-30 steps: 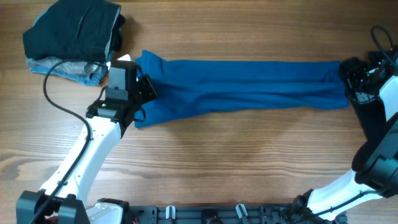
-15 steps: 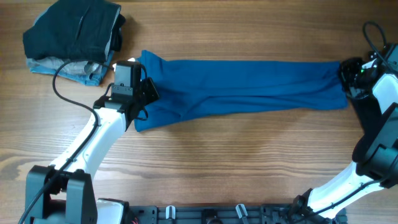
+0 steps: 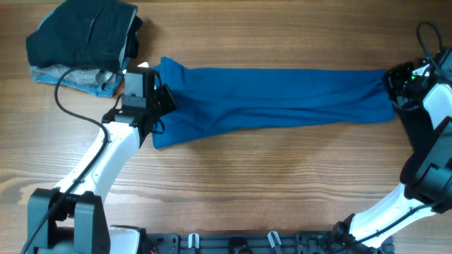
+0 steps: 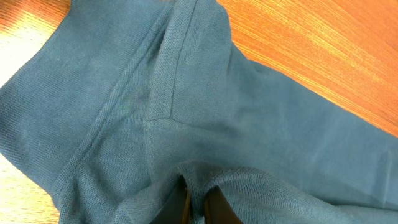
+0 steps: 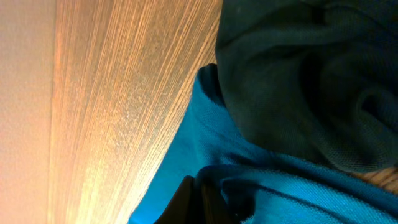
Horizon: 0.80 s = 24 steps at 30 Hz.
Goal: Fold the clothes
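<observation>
**Two arms, one shirt:** A blue polo shirt (image 3: 282,95) lay drawn into a long band across the wooden table (image 3: 268,176), gripped at each end by a robot arm. The left gripper (image 3: 164,104) had its fingers (image 4: 217,211) pinched together on a raised fold of the knit. A seamed strip of fabric ran away ahead of the fingertips, with bare wood beyond it. The right gripper (image 3: 390,86) was clamped on the bunched opposite end. Its wrist camera showed the dark fingertips (image 5: 186,199) sunk into bright blue cloth, with shaded folds heaped on one side of them and table grain on the other. Behind the left gripper, and well apart from the right one, a pile of dark garments (image 3: 81,39) sat on a pale grey-blue piece (image 3: 85,79). Whether that pile touched the shirt could not be told.
</observation>
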Available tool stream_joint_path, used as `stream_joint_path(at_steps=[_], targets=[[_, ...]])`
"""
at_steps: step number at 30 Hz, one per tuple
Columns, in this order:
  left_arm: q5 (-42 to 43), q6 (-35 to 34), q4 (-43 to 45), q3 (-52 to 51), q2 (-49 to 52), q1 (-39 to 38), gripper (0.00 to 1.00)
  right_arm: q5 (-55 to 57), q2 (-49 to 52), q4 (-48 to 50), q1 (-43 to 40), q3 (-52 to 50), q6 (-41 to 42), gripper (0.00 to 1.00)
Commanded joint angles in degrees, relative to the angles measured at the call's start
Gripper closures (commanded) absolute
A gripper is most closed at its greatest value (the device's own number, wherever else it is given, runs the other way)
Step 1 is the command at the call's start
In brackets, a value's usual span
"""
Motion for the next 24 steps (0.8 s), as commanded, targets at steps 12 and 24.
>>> stream_joint_path(at_steps=[12,24], targets=[[0.2,2.5,3.8,0.2,0.1,2.3,0.96,1.2,0.6,-4.1,-0.9,0.2,2.1,0.96],[2.7,6.0,2.8,0.2,1.2,2.3,0.37,0.0,0.5,-1.5,-1.0,0.2,-2.6,0.46]])
